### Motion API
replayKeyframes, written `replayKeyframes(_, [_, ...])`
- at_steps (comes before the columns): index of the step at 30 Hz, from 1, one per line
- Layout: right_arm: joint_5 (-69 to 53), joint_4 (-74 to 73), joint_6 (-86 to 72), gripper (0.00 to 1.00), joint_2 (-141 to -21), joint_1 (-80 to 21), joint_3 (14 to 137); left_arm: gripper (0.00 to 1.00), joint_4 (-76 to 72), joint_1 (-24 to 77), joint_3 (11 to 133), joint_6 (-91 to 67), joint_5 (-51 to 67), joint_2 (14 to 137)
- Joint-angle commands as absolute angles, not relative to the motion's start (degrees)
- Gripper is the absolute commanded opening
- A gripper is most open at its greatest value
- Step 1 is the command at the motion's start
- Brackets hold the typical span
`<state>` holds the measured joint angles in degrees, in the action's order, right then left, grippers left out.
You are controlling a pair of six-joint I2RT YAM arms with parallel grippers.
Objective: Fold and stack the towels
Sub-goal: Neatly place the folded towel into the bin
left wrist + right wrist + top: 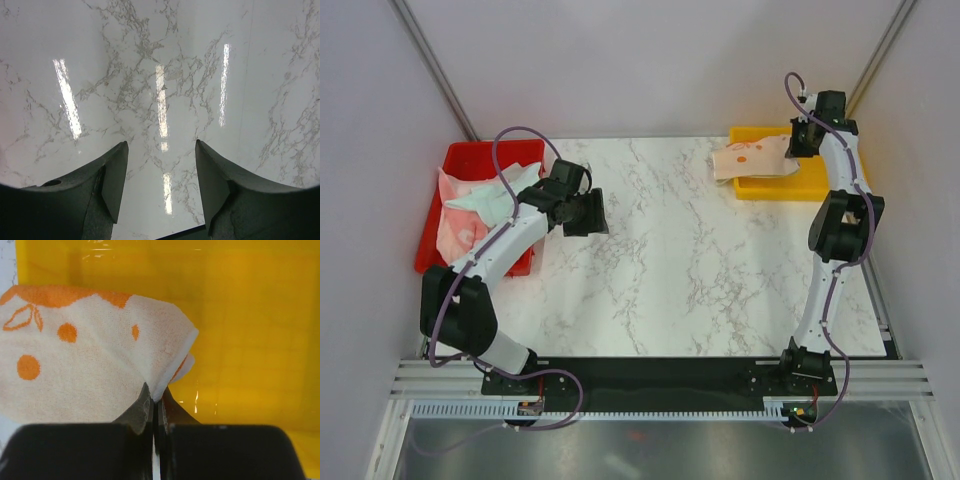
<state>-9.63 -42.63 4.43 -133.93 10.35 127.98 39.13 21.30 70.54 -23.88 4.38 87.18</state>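
One cream towel (90,370), corner pinched by right gripper (154,396), likely for seating in yellow tray (250,340). Left gripper (161,150) spread, empty.

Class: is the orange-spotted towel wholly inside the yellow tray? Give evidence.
Partly in: the towel overhangs the rim of the yellow tray, one corner pinched over it by the shut right hand.
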Motion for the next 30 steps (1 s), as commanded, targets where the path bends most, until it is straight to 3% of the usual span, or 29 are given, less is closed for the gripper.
replayKeyframes(1, [-10.4, -42.5, 6.8, 0.0, -136.2, 11.7, 132.6, 0.64, 38.8, 21.4, 72.7, -21.6, 5.5, 87.5])
replayKeyframes(30, [-5.6, -36.8, 10.0, 0.01, -142.3, 14.8, 136.6, 0.71, 37.9, 21.4, 74.1, -21.4, 9.9, 87.2])
